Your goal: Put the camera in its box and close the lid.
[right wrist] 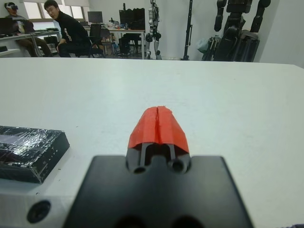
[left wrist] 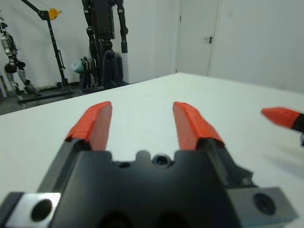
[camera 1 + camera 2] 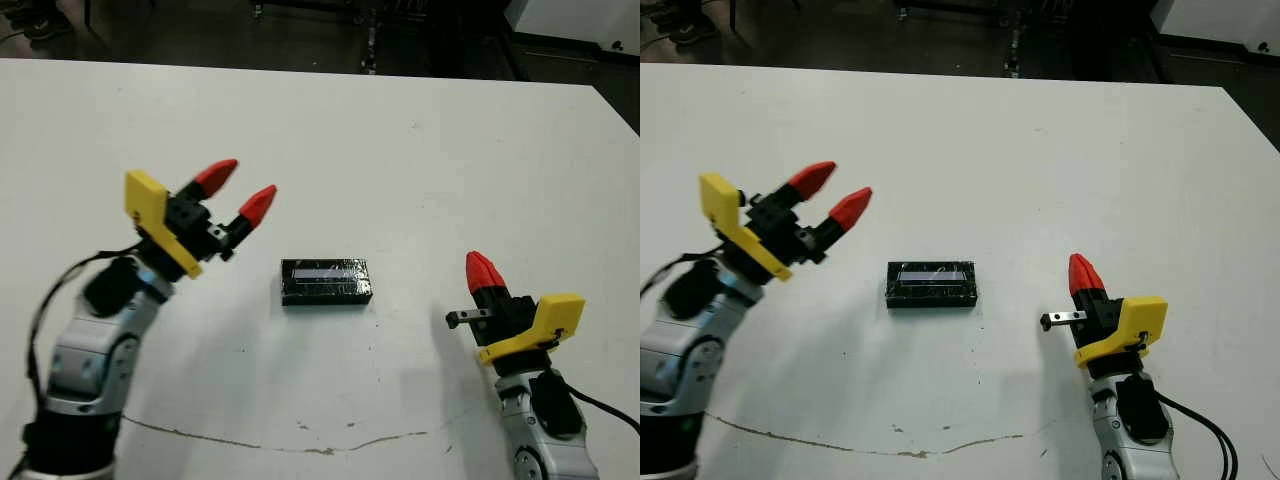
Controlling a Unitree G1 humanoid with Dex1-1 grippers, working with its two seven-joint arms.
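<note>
Robotics lab. Beyond the white worktop stand several humanoid robots on stands, one hung from a black frame. Seated people work at desks with monitors; plain white walls, a door.

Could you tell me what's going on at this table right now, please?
Neither gripper holds anything. The closed box, with its glossy black lid on, sits alone mid-table. The left gripper is raised to the box's left with fingers apart. The right gripper rests to its right with fingertips pressed together. The camera isn't visible, so whether it's inside can't be told.
</note>
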